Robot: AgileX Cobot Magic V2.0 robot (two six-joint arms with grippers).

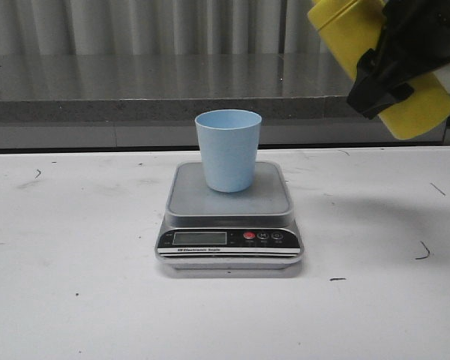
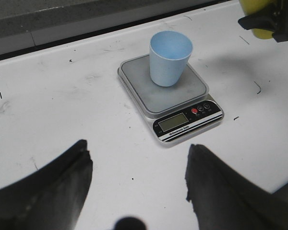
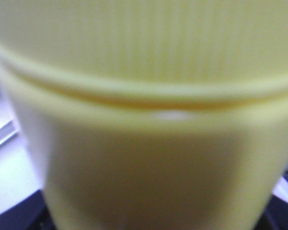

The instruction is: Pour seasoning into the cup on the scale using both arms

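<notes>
Right claw (image 1: 394,71) grips tilted seasoning (image 1: 345,30) above table's (image 1: 75,247) open right side.

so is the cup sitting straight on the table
No, the cup stands upright on the scale, on its steel platform, not on the table.

The bottle (image 1: 360,45) is cut off at the front view's top edge, its nozzle unseen. It fills the right wrist view, blurred.
</notes>
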